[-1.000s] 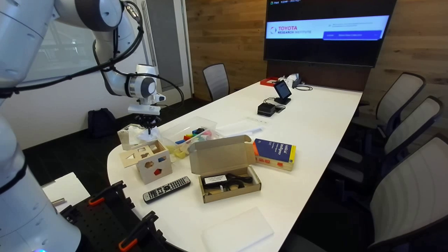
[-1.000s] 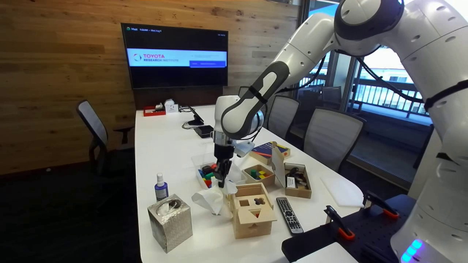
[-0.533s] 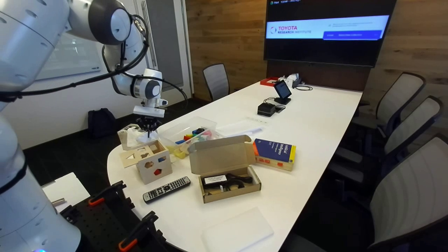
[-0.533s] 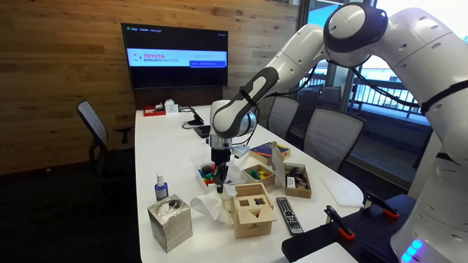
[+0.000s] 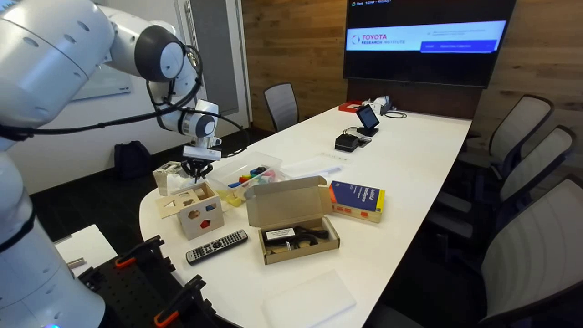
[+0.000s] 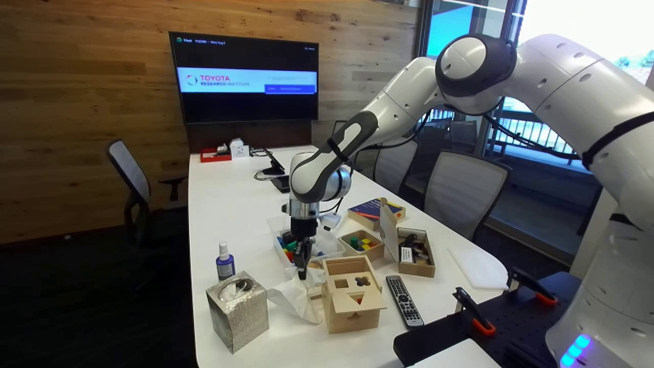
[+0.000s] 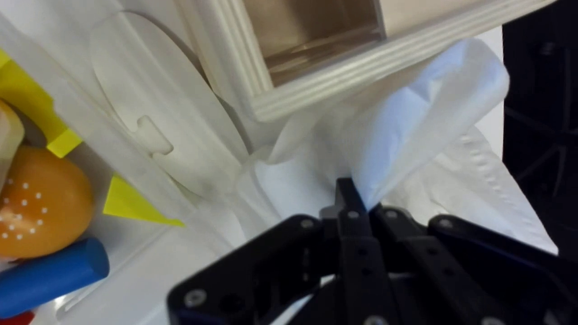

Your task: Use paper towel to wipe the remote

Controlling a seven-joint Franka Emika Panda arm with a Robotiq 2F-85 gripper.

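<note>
The paper towel [image 6: 291, 298] is white, thin and crumpled. It hangs low beside the wooden shape box and spreads down towards the table. My gripper [image 6: 302, 273] points down and is shut on the towel. In the wrist view, the fingertips [image 7: 361, 198] pinch a fold of the towel [image 7: 420, 108], and the rest of it spreads on both sides. The black remote [image 5: 217, 246] with pale buttons lies flat on the table. It also lies right of the shape box in an exterior view [image 6: 404, 301], apart from the gripper. The remote is out of the wrist view.
The wooden shape box [image 6: 355, 306] stands between gripper and remote. A silver tissue box [image 6: 237, 312] and a spray bottle [image 6: 225, 263] stand left. A clear toy bin [image 6: 332, 248] is just behind the gripper. An open cardboard box [image 5: 300, 255] and a white sheet [image 5: 309, 300] lie near the remote.
My gripper has moved down, carrying the towel lower beside the shape box, so more of it slumps towards the table. The gripper stays shut on it. The remote has not moved.
</note>
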